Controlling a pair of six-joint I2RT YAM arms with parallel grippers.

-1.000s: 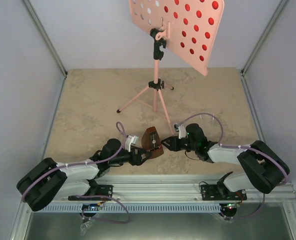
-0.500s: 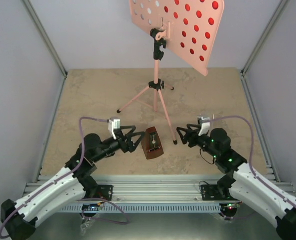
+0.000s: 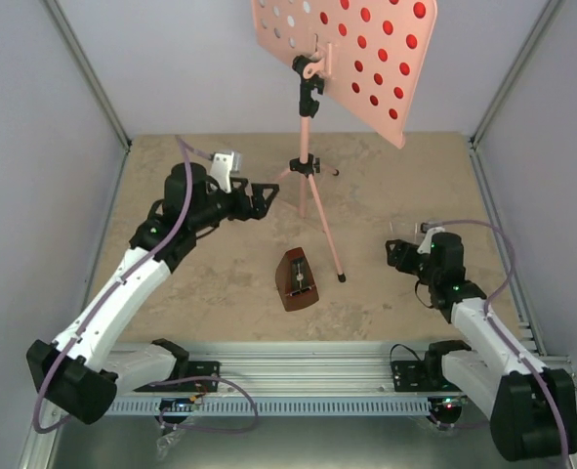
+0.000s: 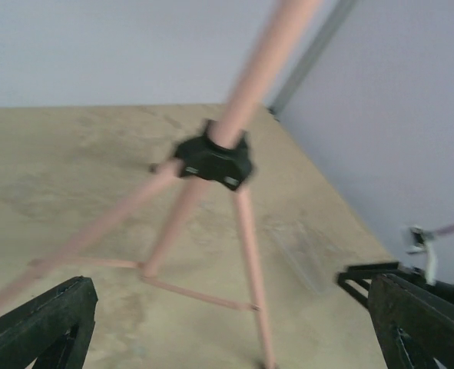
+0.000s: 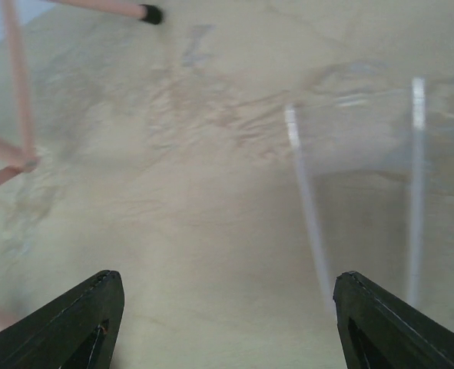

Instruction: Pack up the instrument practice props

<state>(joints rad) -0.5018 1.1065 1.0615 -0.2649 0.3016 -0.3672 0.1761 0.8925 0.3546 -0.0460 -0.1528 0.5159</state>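
Stand (image 3: pixel 308 127): is standing upright on three legs at the far middle of the table (image 3: pixel 171 283), its desk (image 3: pixel 351 59) tilting at the top.
Joint (image 3: pixel 305 164): the lower black joint is gripping the pole where the legs are spreading out.
Red sheet (image 3: pixel 420 10): is showing only as red through the desk's right-hand holes.
White sheet (image 3: pixel 307 7): is showing only as white through the left-hand holes.
Metronome (image 3: pixel 296 279): is standing on the table towards the front, just left of the near leg's foot, between the arms and touching neither.
Left gripper (image 3: pixel 265 198): is hovering just left of the joint and pointing at it, with jaws spread wide and holding nothing.
Right gripper (image 3: pixel 392 256): is hanging low over the table, well right of the metronome, with jaws wide apart and empty.
Clear thing (image 5: pixel 303 192): faint see-through edges are lying on the table just ahead of the right gripper. What they belong to cannot be told.
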